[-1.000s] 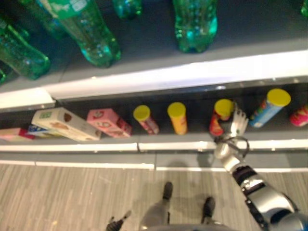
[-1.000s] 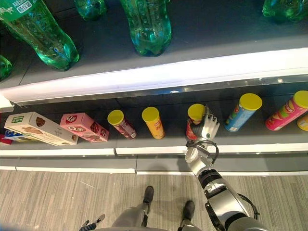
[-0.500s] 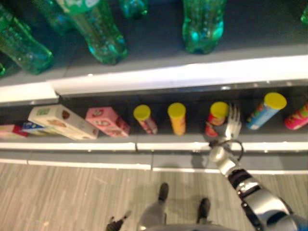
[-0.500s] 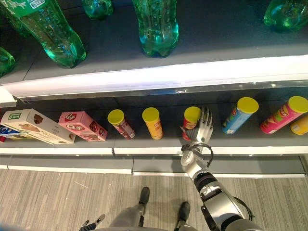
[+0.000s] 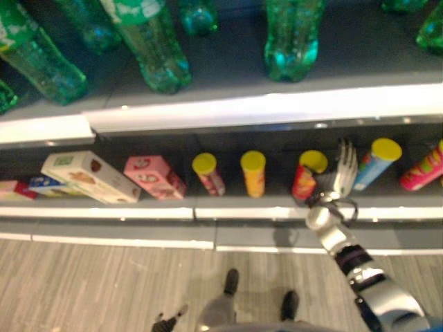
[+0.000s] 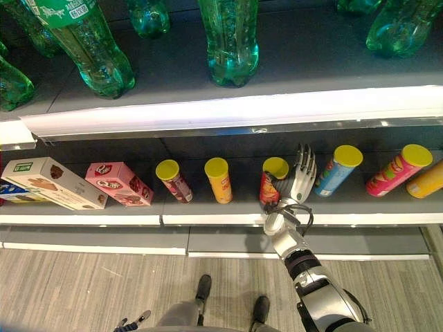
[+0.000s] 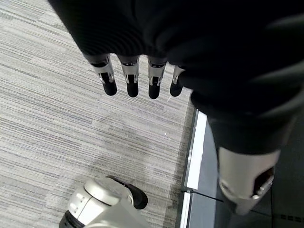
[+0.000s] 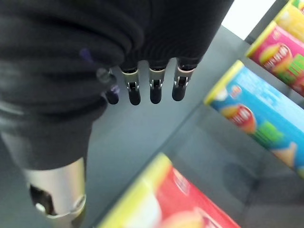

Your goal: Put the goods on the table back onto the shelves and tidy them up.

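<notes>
Right hand (image 6: 302,178), fingers straight and holding nothing, reaches between a red can (image 6: 270,182) and a blue can (image 6: 336,169) on the shelf (image 6: 208,211).

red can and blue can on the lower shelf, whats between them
The right hand, fingers straight, stands between the red can and the blue can; the right eye view shows it close beside the red can, holding neither.

**Tight gap on the lower shelf**

The right hand (image 6: 302,177) stands fingers straight between the red can (image 6: 270,181) and the blue can (image 6: 336,170), both close. Narrower gaps separate the orange can (image 6: 219,180) from its neighbours.
</notes>
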{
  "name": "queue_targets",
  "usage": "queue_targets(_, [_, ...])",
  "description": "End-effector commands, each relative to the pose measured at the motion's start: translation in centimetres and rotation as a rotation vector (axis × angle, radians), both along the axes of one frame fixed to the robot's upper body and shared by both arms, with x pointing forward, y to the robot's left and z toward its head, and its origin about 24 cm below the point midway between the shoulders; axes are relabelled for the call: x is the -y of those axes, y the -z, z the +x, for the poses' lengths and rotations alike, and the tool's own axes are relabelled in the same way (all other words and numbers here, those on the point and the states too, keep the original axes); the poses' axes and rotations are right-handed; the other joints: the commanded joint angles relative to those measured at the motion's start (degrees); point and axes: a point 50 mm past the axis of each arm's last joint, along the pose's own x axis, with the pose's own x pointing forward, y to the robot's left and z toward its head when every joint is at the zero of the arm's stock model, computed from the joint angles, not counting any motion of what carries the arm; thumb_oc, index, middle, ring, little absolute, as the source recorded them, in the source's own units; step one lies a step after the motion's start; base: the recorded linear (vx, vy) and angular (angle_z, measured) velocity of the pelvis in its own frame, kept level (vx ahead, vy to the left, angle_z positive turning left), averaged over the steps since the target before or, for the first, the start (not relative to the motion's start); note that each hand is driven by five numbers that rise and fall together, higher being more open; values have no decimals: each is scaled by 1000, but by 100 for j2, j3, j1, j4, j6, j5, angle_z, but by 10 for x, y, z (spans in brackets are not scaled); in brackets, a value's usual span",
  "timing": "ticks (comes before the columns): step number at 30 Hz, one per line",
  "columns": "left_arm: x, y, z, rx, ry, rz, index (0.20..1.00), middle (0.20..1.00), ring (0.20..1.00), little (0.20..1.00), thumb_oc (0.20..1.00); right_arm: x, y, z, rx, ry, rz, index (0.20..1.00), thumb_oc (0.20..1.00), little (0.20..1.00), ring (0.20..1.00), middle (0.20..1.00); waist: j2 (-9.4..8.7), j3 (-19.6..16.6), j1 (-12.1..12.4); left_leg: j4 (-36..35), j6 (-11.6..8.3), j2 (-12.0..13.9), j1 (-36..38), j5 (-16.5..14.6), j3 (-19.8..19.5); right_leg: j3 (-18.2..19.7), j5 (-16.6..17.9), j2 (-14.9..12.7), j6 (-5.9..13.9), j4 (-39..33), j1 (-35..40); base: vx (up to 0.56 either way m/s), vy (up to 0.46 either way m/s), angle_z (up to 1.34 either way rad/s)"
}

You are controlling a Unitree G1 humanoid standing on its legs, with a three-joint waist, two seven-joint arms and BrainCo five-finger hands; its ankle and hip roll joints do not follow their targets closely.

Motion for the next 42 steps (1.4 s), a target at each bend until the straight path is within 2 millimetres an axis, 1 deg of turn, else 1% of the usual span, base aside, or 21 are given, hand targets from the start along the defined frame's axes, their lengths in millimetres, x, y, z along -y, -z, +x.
queue_targets(1, [-11, 1, -6, -70, 69, 50, 1000, 1000, 1000, 1000, 1000, 5, -14, -8, 111, -13, -39, 1000, 1000, 1000, 1000, 1000, -125, -405, -15, -3, -97, 169, -197, -161, 131, 431, -825, -419, 540, 34, 485, 0, 0, 0])
queue_targets(6, [-11, 2, -9, -82, 57, 51, 1000, 1000, 1000, 1000, 1000, 2, -13, -24, 127, -69, -24, 1000, 1000, 1000, 1000, 1000, -203, -426, -146, -3, -91, 203, -78, -214, 211, 503, -816, -407, 539, 34, 539, 0, 0, 0])
queue_targets(11, [-5, 4, -17, -90, -13, 31, 1000, 1000, 1000, 1000, 1000, 0, 7, -67, 56, -172, -21, 1000, 1000, 1000, 1000, 1000, -318, -385, -564, -3, -17, 300, 281, -321, 518, 867, -734, -403, 564, 34, 605, -17, 52, -19])
queue_targets(13, [0, 4, -13, -62, -59, 19, 1000, 1000, 1000, 1000, 1000, -3, 12, -76, 36, -215, -38, 1000, 1000, 1000, 1000, 1000, -427, -169, -641, 580, -25, 229, 229, -633, 189, 1342, -593, -424, 551, 101, 475, -124, 69, -65])
queue_targets(15, [9, 5, -16, -58, -104, -2, 1000, 1000, 1000, 1000, 1000, -5, 20, -83, -18, -258, -72, 1000, 1000, 1000, 1000, 1000, -501, -56, -649, 1164, 54, -123, 264, -1272, -903, 1979, -489, -415, 563, 365, 168, -134, 152, -120])
queue_targets(17, [17, 6, -13, -62, -61, -18, 1000, 1000, 1000, 1000, 1000, 4, 36, -88, -102, -210, -86, 1000, 1000, 1000, 1000, 1000, -497, -49, -830, 1573, 173, -394, 411, -1633, -1605, 2774, -400, -251, 586, 588, -133, -84, 226, -177])
queue_targets(18, [17, 6, -13, -61, -60, -18, 1000, 1000, 1000, 1000, 1000, 4, 36, -88, -102, -209, -86, 1000, 1000, 1000, 1000, 1000, -508, -59, -817, 1575, 172, -405, 387, -1612, -1593, 2790, -386, -260, 593, 593, -163, -87, 305, -221])
queue_targets(19, [22, 6, -10, -57, 63, -16, 1000, 1000, 1000, 1000, 1000, 21, 43, -92, -147, -135, -79, 1000, 1000, 1000, 1000, 1000, -526, -114, -1130, 1481, 278, -466, 599, -1814, -1646, 3308, -278, -169, 682, 682, -380, -96, 326, -222])
queue_targets(21, [25, 6, -6, -57, 210, -6, 1000, 1000, 1000, 1000, 1000, 41, 51, -102, -195, -28, -66, 1000, 1000, 1000, 1000, 1000, -568, -203, -1373, 1167, 353, -384, 855, -1828, -1195, 3703, -62, -203, 884, 600, -611, -103, 332, -184])
queue_targets(22, [24, 6, -6, -58, 211, -5, 1000, 1000, 1000, 1000, 1000, 41, 51, -102, -195, -27, -65, 1000, 1000, 1000, 1000, 1000, -593, -222, -1333, 1129, 351, -399, 850, -1786, -1157, 3750, -36, -215, 895, 593, -646, -260, 268, -143])
queue_targets(23, [26, 3, 5, -19, 282, 18, 1000, 1000, 1000, 1000, 1000, 56, 53, -106, -188, 87, -47, 1000, 1000, 1000, 1000, 1000, -644, -108, -1571, 1048, 444, -465, 924, -1846, -830, 3941, 408, -156, 1136, 456, -976, -369, 207, -143])
queue_targets(24, [23, 1, 15, 14, 310, 39, 1000, 1000, 1000, 1000, 1000, 62, 53, -108, -189, 131, -38, 1000, 1000, 1000, 1000, 1000, -676, -13, -1538, 1049, 500, -484, 892, -1857, -512, 3882, 530, -112, 1230, 349, -1171, -477, 226, -130])
queue_targets(25, [22, -1, 22, 48, 308, 47, 1000, 1000, 1000, 1000, 1000, 65, 58, -110, -215, 158, -32, 1000, 1000, 1000, 1000, 1000, -680, 73, -1481, 1129, 539, -487, 836, -1872, -246, 3443, 537, -153, 1186, 279, -1303, -366, 67, -197])
queue_targets(27, [20, -6, 39, 123, 228, 30, 1000, 1000, 1000, 1000, 1000, 72, 66, -114, -280, 183, -73, 1000, 1000, 1000, 1000, 1000, -586, 204, -1307, 1164, 560, -390, 756, -1773, 268, 1857, 337, -519, 900, 380, -1433, -305, 2, -211])
queue_targets(28, [20, -9, 44, 161, 194, 21, 1000, 1000, 1000, 1000, 1000, 74, 67, -115, -291, 196, -84, 1000, 1000, 1000, 1000, 1000, -552, 215, -1275, 1081, 573, -366, 776, -1677, 422, 1384, 237, -678, 825, 490, -1340, -191, -7, -166])
queue_targets(31, [29, -8, 42, 170, 154, -37, 1000, 1000, 1000, 1000, 1000, 79, 74, -117, -346, 242, -92, 1000, 1000, 1000, 1000, 1000, -414, 127, -1184, 848, 584, -197, 811, -1464, 979, 775, 93, -1128, 732, 906, -1070, -297, -34, -152])
queue_targets(32, [28, -8, 43, 170, 154, -37, 1000, 1000, 1000, 1000, 1000, 79, 74, -116, -346, 242, -92, 1000, 1000, 1000, 1000, 1000, -426, 120, -1177, 834, 586, -210, 804, -1443, 988, 787, 106, -1138, 732, 902, -1086, -267, -85, -133])
queue_targets(34, [35, 0, 20, 89, 97, -74, 1000, 1000, 1000, 1000, 1000, 67, 73, -109, -356, 183, -86, 1000, 1000, 1000, 1000, 1000, -320, -67, -989, 674, 528, -27, 794, -1281, 1550, 154, 221, -1899, 775, 1024, -610, -214, -167, -145])
queue_targets(38, [42, 4, 3, 26, 67, -97, 1000, 1000, 1000, 1000, 1000, 47, 81, -104, -409, 93, -64, 1000, 1000, 1000, 1000, 1000, -447, -372, -913, 461, 417, 86, 883, -1121, 1962, 476, 790, -2437, 1006, 971, -296, -7, -282, -130])
queue_targets(40, [39, 3, 4, 32, 55, -86, 1000, 1000, 1000, 1000, 1000, 37, 90, -105, -456, 61, -22, 1000, 1000, 1000, 1000, 1000, -528, -505, -876, 210, 269, 183, 1022, -952, 2131, 603, 752, -2368, 1142, 790, -191, 22, -476, -110])
queue_targets(42, [29, 3, 8, 22, 47, -46, 1000, 1000, 1000, 1000, 1000, 31, 116, -115, -588, 44, 37, 1000, 1000, 1000, 1000, 1000, -608, -619, -817, 47, -3, 481, 1049, -672, 2238, 398, 342, -2054, 1235, 498, -128, 2, -528, -84])
